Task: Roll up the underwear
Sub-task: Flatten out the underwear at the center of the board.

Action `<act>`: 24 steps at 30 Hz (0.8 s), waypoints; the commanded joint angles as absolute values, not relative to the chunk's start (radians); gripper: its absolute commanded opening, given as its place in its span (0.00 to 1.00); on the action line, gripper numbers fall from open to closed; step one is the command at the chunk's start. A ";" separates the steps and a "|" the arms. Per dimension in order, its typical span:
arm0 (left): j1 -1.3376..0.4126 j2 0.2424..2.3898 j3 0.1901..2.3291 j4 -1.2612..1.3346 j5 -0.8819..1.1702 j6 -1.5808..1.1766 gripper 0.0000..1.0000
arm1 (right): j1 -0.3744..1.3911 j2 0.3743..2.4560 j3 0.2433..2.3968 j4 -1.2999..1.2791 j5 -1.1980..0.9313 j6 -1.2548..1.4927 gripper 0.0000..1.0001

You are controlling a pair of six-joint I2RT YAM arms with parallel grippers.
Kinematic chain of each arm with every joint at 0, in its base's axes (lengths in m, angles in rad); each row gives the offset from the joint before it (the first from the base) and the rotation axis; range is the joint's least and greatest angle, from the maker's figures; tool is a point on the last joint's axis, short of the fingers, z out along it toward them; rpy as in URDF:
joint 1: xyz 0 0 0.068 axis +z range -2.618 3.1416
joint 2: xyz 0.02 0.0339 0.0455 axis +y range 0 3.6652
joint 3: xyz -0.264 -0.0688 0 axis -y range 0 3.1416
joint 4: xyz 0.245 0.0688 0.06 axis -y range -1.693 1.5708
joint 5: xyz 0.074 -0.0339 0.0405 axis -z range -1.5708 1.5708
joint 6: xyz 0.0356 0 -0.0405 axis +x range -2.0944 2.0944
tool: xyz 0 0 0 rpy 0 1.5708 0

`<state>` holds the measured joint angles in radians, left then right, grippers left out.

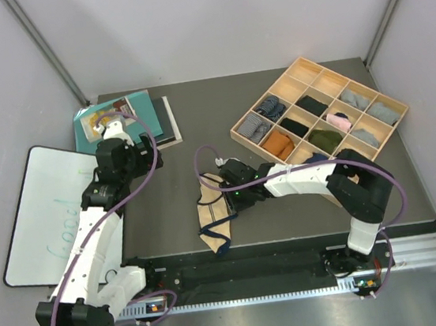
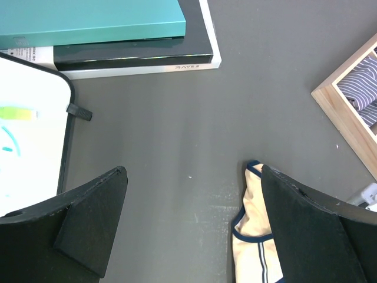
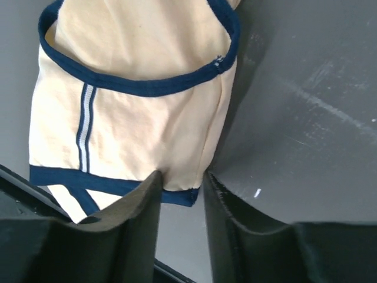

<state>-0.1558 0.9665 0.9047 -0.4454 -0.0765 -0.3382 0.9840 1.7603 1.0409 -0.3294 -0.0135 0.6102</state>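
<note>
**Right jaws straddling a corner of the beige briefs**

The beige briefs (image 1: 210, 211) are lying flat on the dark table (image 1: 168, 209), near its middle and just ahead of the arm bases. Their long axis is running from the far side toward the near edge. It is soft, thin cloth, cream-coloured, with navy binding at every opening and a navy double stripe down one panel. It is creased and slightly slack, not spread square. I am seeing no second pair.

The right gripper (image 3: 182, 175) is reaching in from the right, across that long axis. A bound hem corner is sitting in the gap between its black fingertips. The jaws are standing a narrow gap apart, with bare table showing between them lower down, so they do not look clenched on the cloth yet. This arm is plainly the nearer one. Any roll would, I judge, have to travel along the length from this end.

The left gripper (image 2: 191, 171) is hovering off to the left with jaws spread wide and nothing between them. Only the far tip of the briefs is peeking beside its right finger.

Further out are a stack of books (image 1: 152, 115), a whiteboard (image 1: 48, 208), and a wooden compartment tray (image 1: 266, 94) holding rolled socks.
</note>
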 commanded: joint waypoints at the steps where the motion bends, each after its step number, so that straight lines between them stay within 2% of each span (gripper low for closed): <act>1: -0.153 0.973 0.902 -0.436 -0.083 -0.337 0.99 | 0.988 1.787 1.042 -0.311 -0.035 0.621 0.24; 4: -0.152 0.971 0.900 -0.437 -0.084 -0.336 0.99 | 0.988 1.772 1.055 -0.339 -0.017 0.617 0.08; 7: -0.152 0.966 0.897 -0.437 -0.083 -0.330 0.99 | 0.988 1.724 1.097 -0.409 0.027 0.589 0.00; 16: -0.179 0.997 0.894 -0.426 0.066 -0.382 0.91 | 0.930 1.540 1.158 -0.592 0.152 0.491 0.01; 19: -0.254 0.997 0.847 -0.408 0.071 -0.474 0.90 | 0.881 1.500 1.103 -0.601 0.172 0.477 0.01; 24: -0.477 1.002 0.688 -0.305 0.044 -0.615 0.90 | 0.795 1.462 0.974 -0.580 0.181 0.471 0.01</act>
